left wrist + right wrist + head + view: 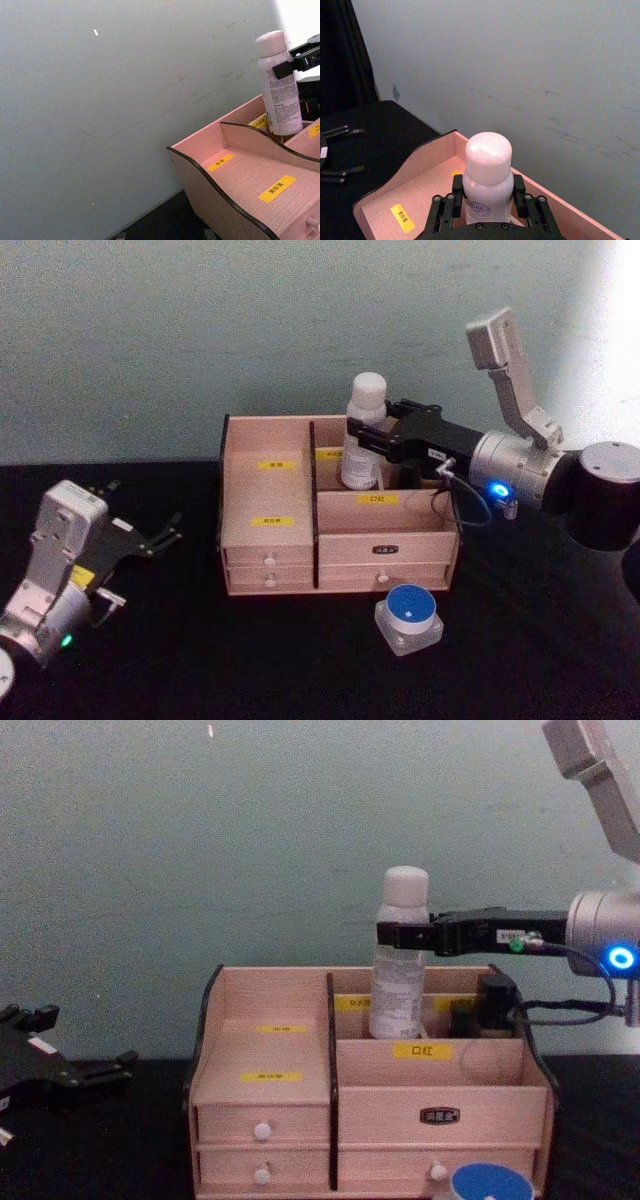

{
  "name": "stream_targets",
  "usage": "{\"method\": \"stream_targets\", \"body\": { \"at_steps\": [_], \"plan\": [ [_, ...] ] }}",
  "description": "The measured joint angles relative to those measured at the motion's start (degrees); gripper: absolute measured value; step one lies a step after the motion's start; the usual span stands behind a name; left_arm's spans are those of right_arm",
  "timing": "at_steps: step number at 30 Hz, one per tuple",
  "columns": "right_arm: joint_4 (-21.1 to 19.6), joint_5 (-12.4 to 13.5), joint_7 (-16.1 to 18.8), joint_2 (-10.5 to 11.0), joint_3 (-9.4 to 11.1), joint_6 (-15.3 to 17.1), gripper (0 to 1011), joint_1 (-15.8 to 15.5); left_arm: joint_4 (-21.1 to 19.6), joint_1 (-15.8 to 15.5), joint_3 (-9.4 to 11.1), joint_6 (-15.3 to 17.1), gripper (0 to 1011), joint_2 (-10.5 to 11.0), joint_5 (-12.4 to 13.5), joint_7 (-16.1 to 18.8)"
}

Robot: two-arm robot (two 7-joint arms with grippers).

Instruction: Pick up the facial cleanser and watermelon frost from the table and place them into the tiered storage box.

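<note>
Here, the right gripper is clamped on the white facial cleanser bottle just under its cap, 1 black finger on each side, holding it upright. Below the gripper, the bottle's lower end sits inside the back right compartment of the tiered storage box. Nearer the robot than that gripper, the blue-lidded watermelon frost jar stands on the black table. The left gripper rests well apart, fingers spread, empty.

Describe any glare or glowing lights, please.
Head view: wall blown out white upper right; blue light behind the right gripper holding the white bottle, green light on the parked left arm. Left wrist view: white glare past the bottle. Chest view: blue light haloes.
</note>
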Motion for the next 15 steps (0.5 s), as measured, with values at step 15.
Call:
{"method": "stream_targets", "body": {
  "at_steps": [15],
  "plan": [
    [1.39, -0.64, 0.16, -0.86, -0.35, 0.01, 596, 0.14, 0.00, 0.00, 0.00, 0.00, 1001, 0.00, 0.00, 0.00]
  ]
}}
